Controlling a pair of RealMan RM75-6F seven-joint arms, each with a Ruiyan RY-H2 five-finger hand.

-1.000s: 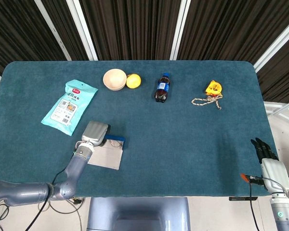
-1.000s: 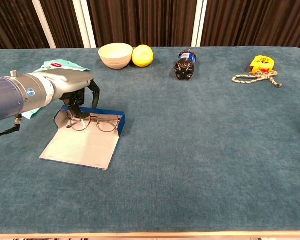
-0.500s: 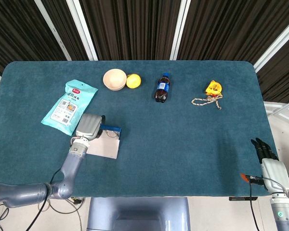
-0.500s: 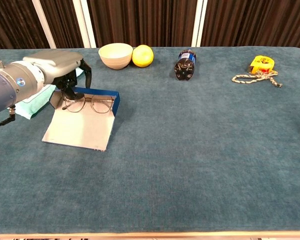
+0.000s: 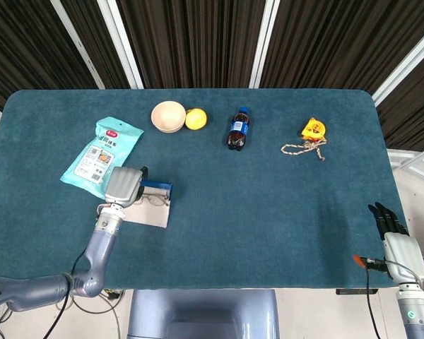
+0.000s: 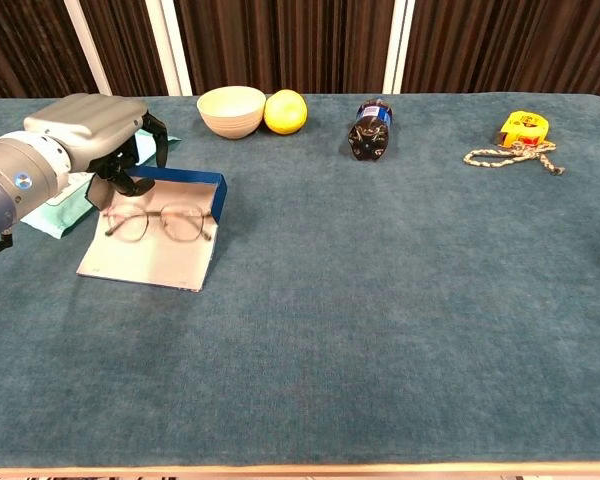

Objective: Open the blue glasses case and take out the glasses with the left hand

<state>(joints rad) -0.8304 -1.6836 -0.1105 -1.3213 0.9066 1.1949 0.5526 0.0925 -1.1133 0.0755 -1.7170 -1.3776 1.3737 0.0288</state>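
Two hands are ours, but only the left hand (image 6: pixel 92 135) is near the work; the right hand (image 5: pixel 390 227) hangs off the desk (image 6: pixel 400 300) edge at about 4 o'clock, its fingers straight and holding nothing. The blue glasses case (image 6: pixel 155 240) is held open and raised by our left hand at the desk's 9 o'clock, and the glasses (image 6: pixel 160 226) rest on its pale flap, long axis running 9 to 3. Our left fingers (image 6: pixel 120 180) curl downward over the case's far corner, at 10 o'clock from the glasses; whether they pinch the frame we cannot tell. A snack packet (image 5: pixel 101 155) lies beside the case; bowl (image 6: pixel 231 109), lemon (image 6: pixel 286 111) and bottle (image 6: pixel 370 128) stand well apart, blocking nothing.
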